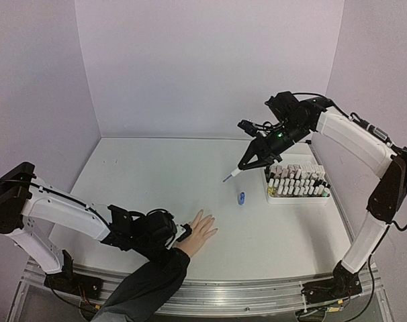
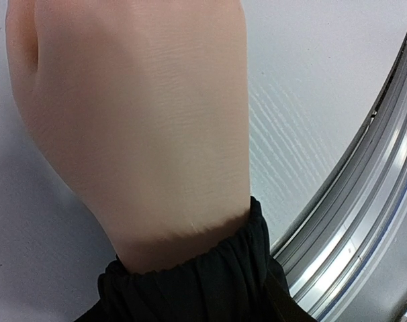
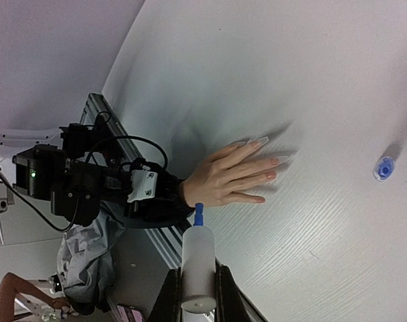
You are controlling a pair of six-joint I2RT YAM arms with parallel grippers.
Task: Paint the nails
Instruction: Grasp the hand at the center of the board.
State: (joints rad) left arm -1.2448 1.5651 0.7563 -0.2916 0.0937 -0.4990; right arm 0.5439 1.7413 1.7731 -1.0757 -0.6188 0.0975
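A light-skinned hand (image 1: 201, 230) with a dark sleeve (image 1: 150, 282) lies flat near the table's front edge, fingers spread. In the right wrist view its nails (image 3: 273, 162) look bare and pinkish. My left gripper (image 1: 178, 235) sits at the wrist; its view shows the back of the hand (image 2: 136, 121) and the sleeve cuff (image 2: 190, 282), with the jaws hidden. My right gripper (image 1: 256, 154) is shut on a white-capped polish brush (image 3: 199, 258), its blue tip (image 3: 199, 215) pointing down at the table, high above and far from the hand.
A small blue polish bottle (image 1: 241, 198) stands open mid-table and also shows in the right wrist view (image 3: 383, 168). A white rack (image 1: 296, 181) with several polish bottles sits at the right. An aluminium rail (image 2: 365, 221) runs along the table's front edge.
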